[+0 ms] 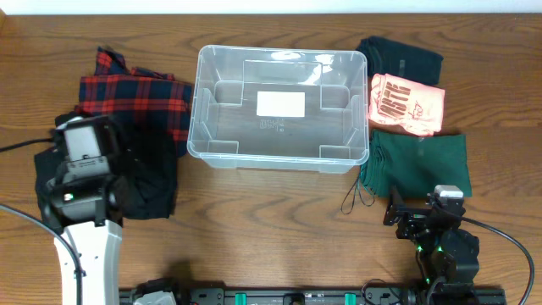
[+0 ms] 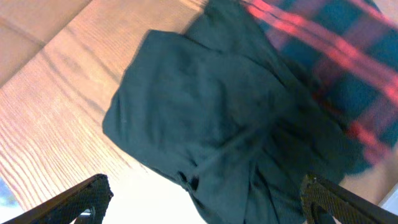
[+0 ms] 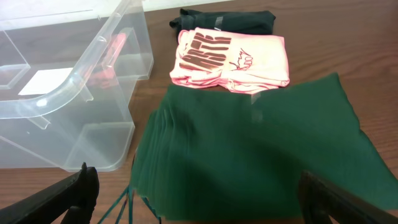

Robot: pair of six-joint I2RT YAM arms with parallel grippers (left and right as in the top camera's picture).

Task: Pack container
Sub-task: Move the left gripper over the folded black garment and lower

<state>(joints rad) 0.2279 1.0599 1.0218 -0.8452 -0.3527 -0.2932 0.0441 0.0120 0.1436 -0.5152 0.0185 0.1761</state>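
The clear plastic container (image 1: 279, 152) stands at the table's middle back, with only a white label (image 1: 280, 103) on its base; it also shows in the right wrist view (image 3: 68, 93). My left gripper (image 2: 205, 202) is open above a dark green garment (image 2: 205, 118) that lies beside a red plaid garment (image 2: 336, 62). My right gripper (image 3: 199, 199) is open just in front of a folded green garment (image 3: 255, 155). Behind that lie a pink printed shirt (image 3: 233, 59) and a dark folded garment (image 3: 227, 20).
In the overhead view the plaid garment (image 1: 135, 93) and dark garment (image 1: 148, 178) lie left of the container; the green (image 1: 419, 157), pink (image 1: 406, 103) and dark (image 1: 398, 58) garments lie to its right. Loose green strings (image 1: 360, 196) trail from the green garment.
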